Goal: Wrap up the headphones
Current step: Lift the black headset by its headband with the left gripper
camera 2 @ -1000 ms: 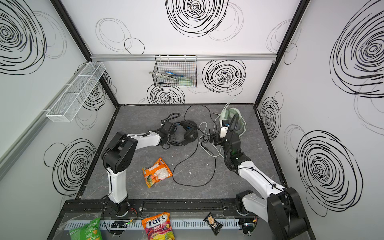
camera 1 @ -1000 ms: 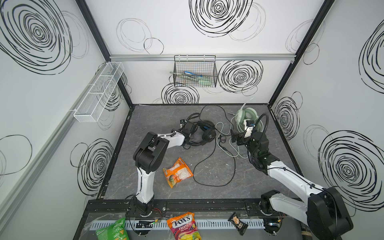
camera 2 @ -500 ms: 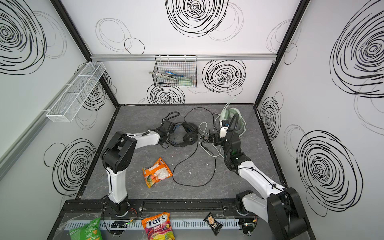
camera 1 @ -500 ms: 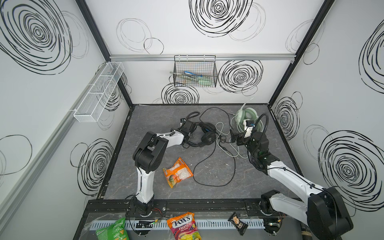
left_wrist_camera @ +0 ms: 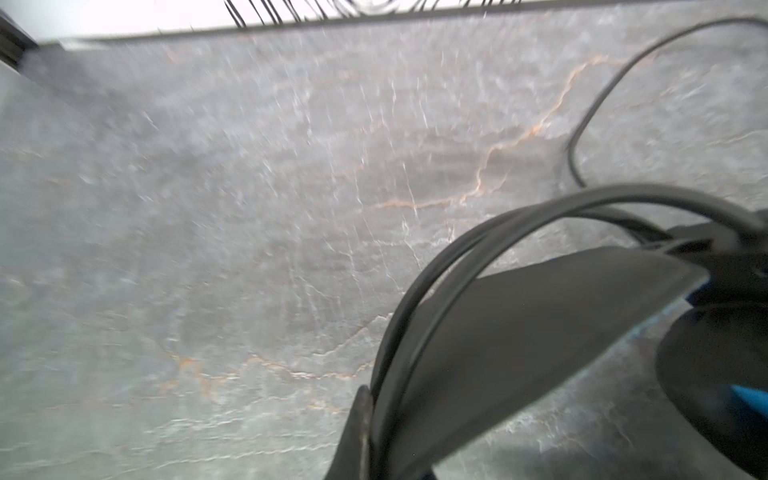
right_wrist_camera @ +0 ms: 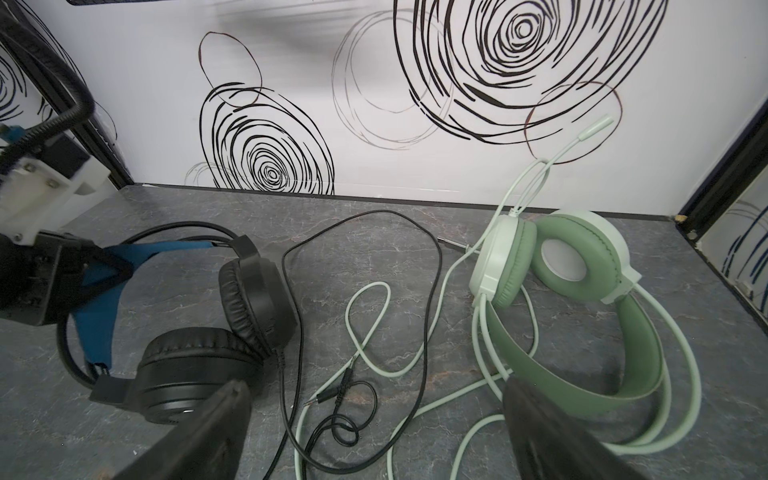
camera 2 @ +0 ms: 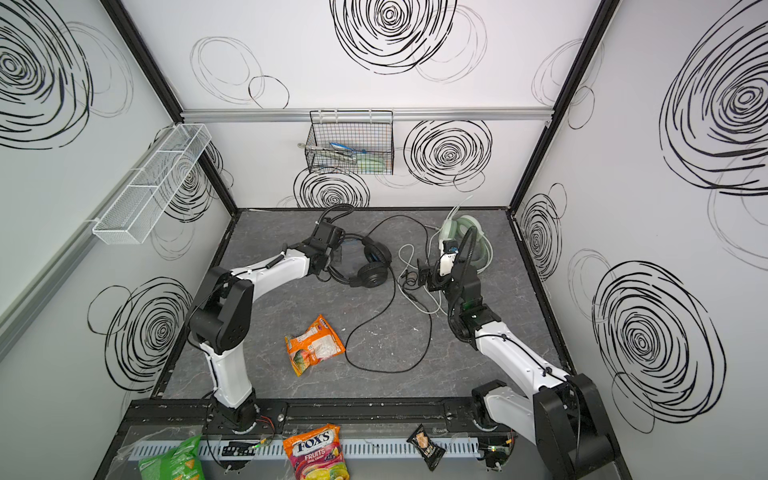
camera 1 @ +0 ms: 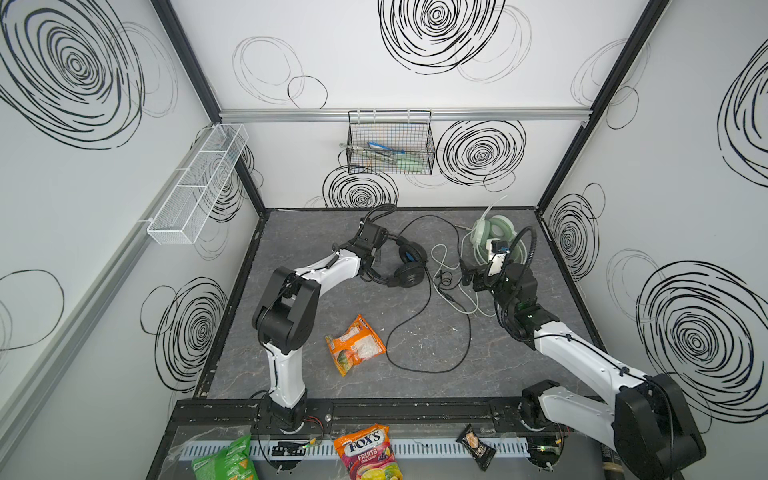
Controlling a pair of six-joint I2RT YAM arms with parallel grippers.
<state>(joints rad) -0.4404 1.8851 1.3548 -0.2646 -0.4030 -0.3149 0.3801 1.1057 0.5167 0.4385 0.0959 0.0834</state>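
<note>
The black headphones [camera 1: 409, 266] [camera 2: 372, 270] lie at the back middle of the mat, ear cups side by side [right_wrist_camera: 232, 332]. My left gripper [camera 1: 374, 259] [camera 2: 336, 259] [right_wrist_camera: 104, 270] is shut on their headband [left_wrist_camera: 519, 332], at the blue inner band. Their black cable [camera 1: 428, 370] [right_wrist_camera: 428, 291] loops toward the front, and its plug [right_wrist_camera: 332, 395] lies on the mat below my right gripper. The mint-green headphones [camera 1: 494, 232] [camera 2: 461, 232] [right_wrist_camera: 573, 266] sit at the back right, their whitish cable [right_wrist_camera: 374, 291] strewn loose. My right gripper [camera 1: 471, 276] [camera 2: 426, 276] [right_wrist_camera: 374, 399] hovers open over the tangled cables, holding nothing.
An orange snack bag [camera 1: 355, 345] lies on the mat toward the front. A black wire basket [camera 1: 390, 145] hangs on the back wall, and a white mesh shelf [camera 1: 199, 183] on the left wall. Candy and snack packs [camera 1: 368, 451] lie beyond the front rail.
My left gripper has closed onto the black headband, and the back loop of the black cable has shifted a little. The right arm has barely moved.
</note>
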